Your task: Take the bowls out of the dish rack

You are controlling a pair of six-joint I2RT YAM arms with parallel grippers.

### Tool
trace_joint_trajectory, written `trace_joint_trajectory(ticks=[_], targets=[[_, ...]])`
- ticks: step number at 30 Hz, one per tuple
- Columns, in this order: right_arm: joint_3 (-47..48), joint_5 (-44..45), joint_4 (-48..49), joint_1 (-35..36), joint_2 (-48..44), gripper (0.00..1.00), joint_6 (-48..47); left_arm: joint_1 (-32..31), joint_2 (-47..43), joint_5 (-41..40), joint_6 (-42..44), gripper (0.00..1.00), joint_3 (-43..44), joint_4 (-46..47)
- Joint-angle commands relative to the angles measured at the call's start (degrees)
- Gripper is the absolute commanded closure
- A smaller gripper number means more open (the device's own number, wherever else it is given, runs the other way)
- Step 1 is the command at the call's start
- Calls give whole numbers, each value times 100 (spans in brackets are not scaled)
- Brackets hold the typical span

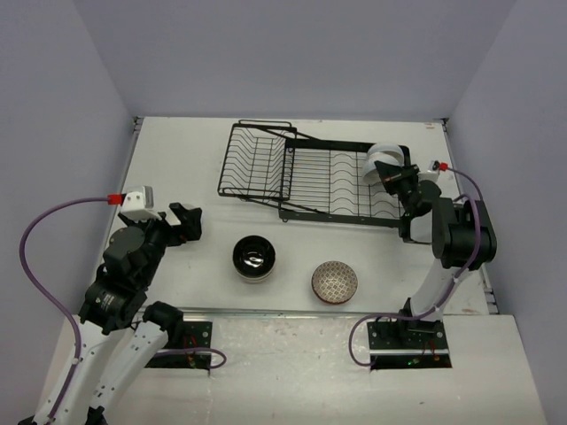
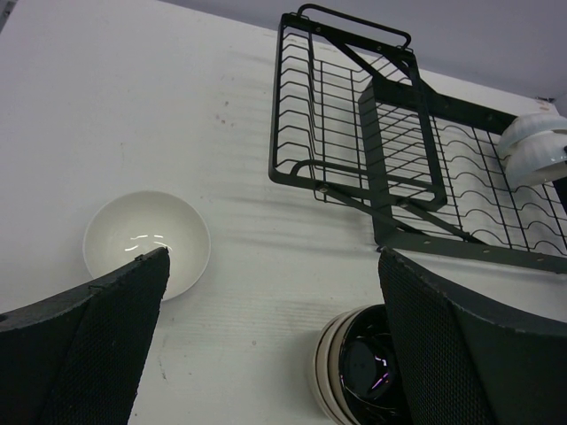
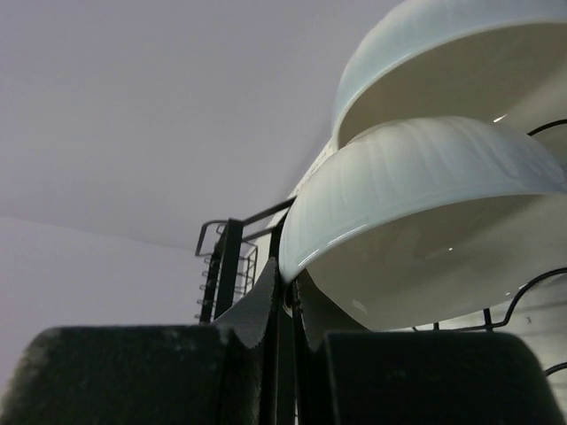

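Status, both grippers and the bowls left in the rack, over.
Left gripper open, empty. Right gripper shut on nearer white bowl, at rim. Two white bowls in dish rack; black-lined bowl, patterned bowl, loose white bowl on table. Nothing in the way.

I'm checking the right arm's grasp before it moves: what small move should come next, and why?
Probably lift straight up a little. The right gripper is shut on the rim of the nearer white bowl, which stands on edge in the dish rack in front of a second white bowl.
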Motion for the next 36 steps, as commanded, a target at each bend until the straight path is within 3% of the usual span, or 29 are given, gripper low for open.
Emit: trace_joint_trajectory(ticks=[1,14,18,21,22,23,25,28,31,36], targets=[[340,-884,2136,71,-173,100,-512,-28,49,44,204,0,-24,226],[621,-1999,2093,79,-673,100,-758,-28,102,0,204,0,-7,209],[762,-2606,1339,201,-1419,100,-1328,-28,154,-44,160,0,37,174],[928,-2880,-731,700,-2604,100,-2906,-28,224,-79,-33,0,151,139],[1199,-2784,-2565,990,-2947,100,-3556,-20,312,-62,-147,0,352,43],[1419,-2574,-3706,1280,-3272,100,-5163,-19,365,77,-400,0,493,7],[1963,-1792,-5937,2361,-3889,100,-7066,-28,680,463,-761,0,1000,-54],[2150,-1133,-7231,3539,-4373,100,-8104,-28,1357,965,-1087,0,1749,68],[2413,-430,-8171,4603,-4532,100,-8859,-28,2139,2183,-1299,0,2522,349],[2932,1178,-9523,6350,-4287,100,-9213,-28,3299,3224,-1133,0,4007,104]])
